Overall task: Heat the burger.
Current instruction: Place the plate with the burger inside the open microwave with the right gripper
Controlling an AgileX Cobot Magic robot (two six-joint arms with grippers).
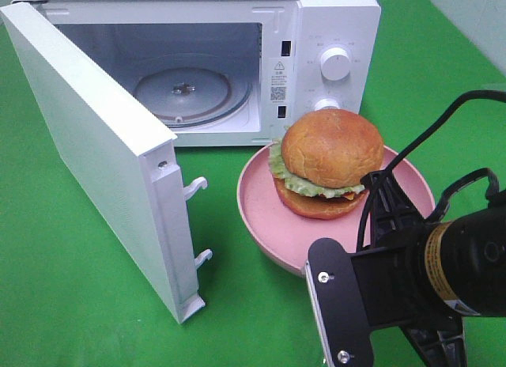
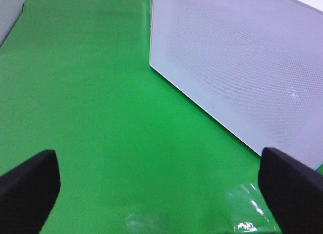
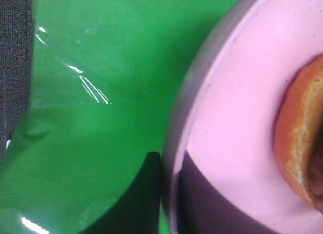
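The burger [image 1: 330,163], with golden-brown buns and green lettuce, sits on a pink plate [image 1: 261,217] held above the green mat by my right gripper in front of the open microwave [image 1: 316,35]. My right gripper [image 1: 389,199] is at the plate's front right rim, close to the burger. The gripper is nearly closed. The right wrist view shows the plate's rim [image 3: 184,93] and the bun's edge [image 3: 298,143] very close. My left gripper [image 2: 161,193] is open and empty, high over the mat, facing the microwave door's outer face [image 2: 242,67].
The microwave door [image 1: 95,145] stands swung out to the left, with latch hooks [image 1: 198,185] at its edge. The glass turntable [image 1: 186,90] lies inside the cavity. Two knobs [image 1: 335,64] sit on the right panel. Green mat [image 1: 71,288] covers the table.
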